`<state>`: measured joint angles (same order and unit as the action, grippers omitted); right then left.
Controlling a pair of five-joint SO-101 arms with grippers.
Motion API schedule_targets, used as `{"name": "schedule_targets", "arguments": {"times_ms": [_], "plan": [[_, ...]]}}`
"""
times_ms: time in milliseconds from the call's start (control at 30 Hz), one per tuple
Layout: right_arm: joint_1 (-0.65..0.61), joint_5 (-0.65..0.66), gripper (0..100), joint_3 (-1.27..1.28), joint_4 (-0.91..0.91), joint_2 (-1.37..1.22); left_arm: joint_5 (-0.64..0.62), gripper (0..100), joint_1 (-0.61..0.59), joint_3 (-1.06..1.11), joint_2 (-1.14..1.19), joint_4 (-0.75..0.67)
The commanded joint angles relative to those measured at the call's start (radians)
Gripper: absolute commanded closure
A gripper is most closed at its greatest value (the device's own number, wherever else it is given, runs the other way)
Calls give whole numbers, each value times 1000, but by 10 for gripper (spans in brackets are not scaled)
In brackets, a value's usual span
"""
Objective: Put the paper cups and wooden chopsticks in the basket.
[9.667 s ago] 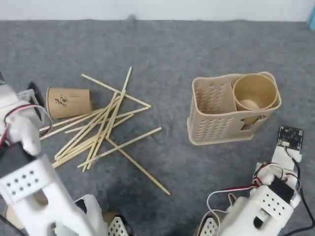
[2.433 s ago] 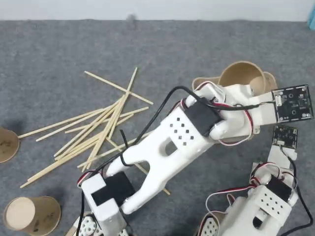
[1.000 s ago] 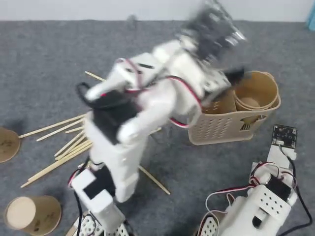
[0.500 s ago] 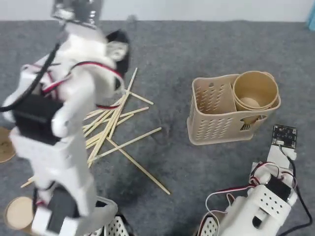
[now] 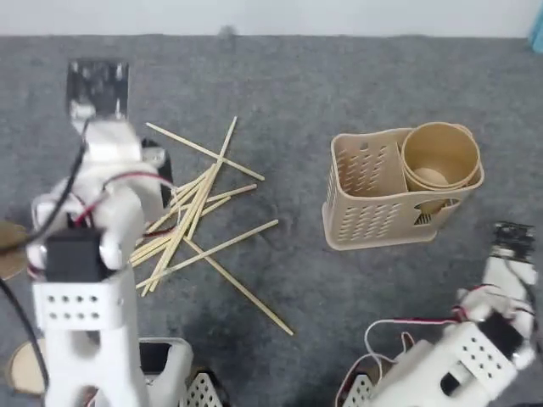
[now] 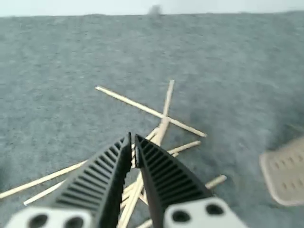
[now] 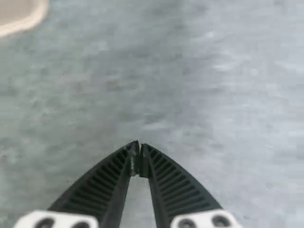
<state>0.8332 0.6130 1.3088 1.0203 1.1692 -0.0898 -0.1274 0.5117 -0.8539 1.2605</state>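
The chopsticks (image 5: 200, 197) are lying in a loose, crossed pile on the mat (image 5: 339, 76), left of the basket (image 5: 373, 222) and well apart from it. In the left wrist view two of the chopsticks (image 6: 164, 118) are crossing just beyond the fingertips.

The basket is standing upright toward the right side. Its right compartment is holding nested cups (image 5: 441, 148), mouths up, and its left compartment is showing slotted walls. One corner of the basket (image 6: 285, 171) is showing at the edge of the left wrist view.

A cup (image 5: 8, 259) is sitting at the mat's left edge, partly hidden by the left arm (image 5: 85, 288), and I cannot tell how it is lying. Another cup (image 5: 21, 373) is sitting at the near-left corner, mostly hidden behind that arm's base.

The left gripper (image 6: 133, 140) is hanging over the left side of the pile. Its jaws are pressing together and gripping nothing. The tips are not touching any stick.

The right gripper (image 7: 138, 145) is pointing at bare mat, jaws closed, with nothing between them. A beige edge (image 7: 19, 14) is showing in one corner of the right wrist view, too little to identify.

The right arm (image 5: 462, 365) is sitting folded low at the near-right corner, on the near side of the basket.
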Motion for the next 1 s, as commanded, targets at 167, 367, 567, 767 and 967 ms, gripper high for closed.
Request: {"name": "schedule_targets", "arguments": {"times_ms": [167, 367, 567, 767, 967], "plan": [[166, 118, 990, -531, 248, 1, -14, 987, 8, 641, -387, -284], [122, 71, 988, -1126, 568, -280, -9, 987, 18, 845, -474, -348], [15, -149, 888, -1800, 782, -808, -8, 987, 20, 909, -476, -394], [-176, -282, 891, -2045, 779, -1033, -6, 987, 20, 923, -480, -405], [-423, -414, 982, -2084, 774, -1010, -6, 987, 11, 1015, -482, -583]]}}
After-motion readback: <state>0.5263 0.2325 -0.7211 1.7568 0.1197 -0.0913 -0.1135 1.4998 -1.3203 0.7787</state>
